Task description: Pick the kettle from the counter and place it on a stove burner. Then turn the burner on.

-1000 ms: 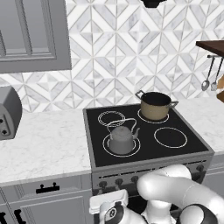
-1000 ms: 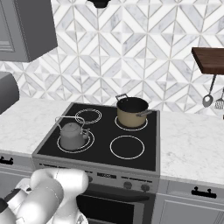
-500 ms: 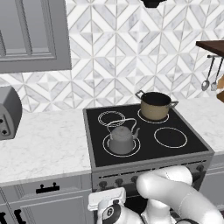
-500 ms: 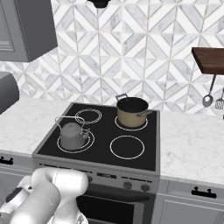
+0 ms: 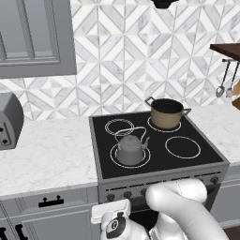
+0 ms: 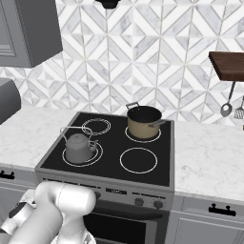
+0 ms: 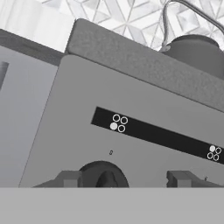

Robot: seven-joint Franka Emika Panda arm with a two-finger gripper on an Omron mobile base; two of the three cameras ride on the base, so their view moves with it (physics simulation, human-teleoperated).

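1. Kettle [image 5: 130, 149] sits upright on the widest ringed burner [image 5: 114, 157] at the front left corner of the black cooktop [image 5: 187, 161], spout toward the right in my left base view, wire handle arched over the lid.
2. Around it I see the tan two-handled pot [image 5: 165, 113] on the back right circle, a smaller double-ring circle [image 5: 120, 126] just behind the kettle, and a narrow-outlined circle [image 5: 183, 146] at the front right. Nothing stands between kettle and pot.
3. To the left, the white marbled counter [image 5: 51, 154] carries a grey toaster [image 5: 9, 120] at its far left edge, well apart from the stove. Utensils [image 5: 224, 88] hang under a wooden shelf [image 6: 228, 65] at the right.
4. My claw [image 7: 124, 178] is down in front of the stove's control panel [image 7: 131, 148], well below the kettle and apart from it; the cooktop's front edge lies between them.
5. The hand view gives me what the base cameras don't: a dark round knob [image 7: 103, 174] between the two fingertips [image 7: 68, 178], nearer the left one. The tips stand apart on either side of it; I cannot tell whether they touch it.
6. That view also shows a black strip with small white burner symbols [image 7: 118, 123] above the knob, and the kettle's belly and handle over the panel's top edge.
7. From the base cameras I get the whole cooktop layout, with the arm [image 5: 180, 206] folded low before the oven front.
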